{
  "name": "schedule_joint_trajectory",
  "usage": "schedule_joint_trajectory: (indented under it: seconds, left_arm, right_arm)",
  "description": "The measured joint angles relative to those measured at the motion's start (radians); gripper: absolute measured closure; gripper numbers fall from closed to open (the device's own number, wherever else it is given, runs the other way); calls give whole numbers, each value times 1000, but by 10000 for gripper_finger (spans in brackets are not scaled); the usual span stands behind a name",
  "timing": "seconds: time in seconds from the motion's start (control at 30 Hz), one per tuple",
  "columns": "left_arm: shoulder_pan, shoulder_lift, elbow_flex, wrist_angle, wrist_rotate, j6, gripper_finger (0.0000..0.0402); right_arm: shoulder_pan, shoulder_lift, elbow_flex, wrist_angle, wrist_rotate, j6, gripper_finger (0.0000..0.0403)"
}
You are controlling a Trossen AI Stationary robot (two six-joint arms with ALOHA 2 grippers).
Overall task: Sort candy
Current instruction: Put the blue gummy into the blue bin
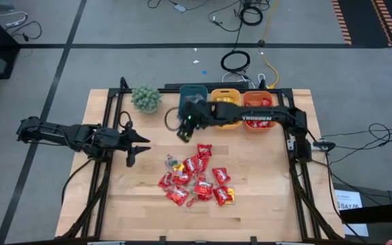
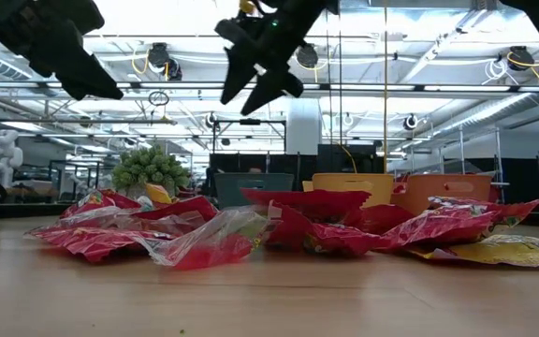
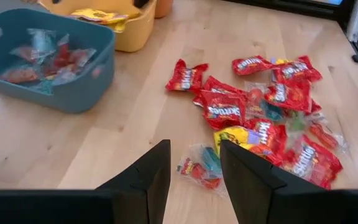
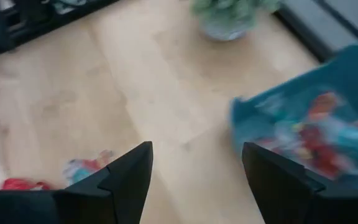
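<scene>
The candy lies in a loose pile on the table's middle: shiny red packets, a few yellow ones and small clear-wrapped pieces. My left gripper hovers open, left of the pile, above the table; in its wrist view the fingers stand on either side of a small clear packet far below. My right gripper is open and empty, raised just in front of the teal bin. The teal bin holds several small red and blue pieces.
Three bins stand in a row at the far edge: teal, yellow and orange, with my right arm stretched over them. A green spiky plant sits left of the teal bin. Bare wood lies near and left of the pile.
</scene>
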Motion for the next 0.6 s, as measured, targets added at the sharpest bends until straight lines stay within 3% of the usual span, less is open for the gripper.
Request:
schedule_joint_trajectory:
  seconds: [0.23, 0.43, 0.6]
  left_arm:
    - [0, 0, 0, -2, 116, 139, 253]
    - [0, 0, 0, -9, 166, 165, 253]
    - [0, 0, 0, -13, 227, 174, 253]
  right_arm:
    - [103, 127, -4, 129, -9, -37, 163]
    - [159, 257, -3, 364, -112, -49, 163]
    - [192, 326, -4, 351, -112, -78, 164]
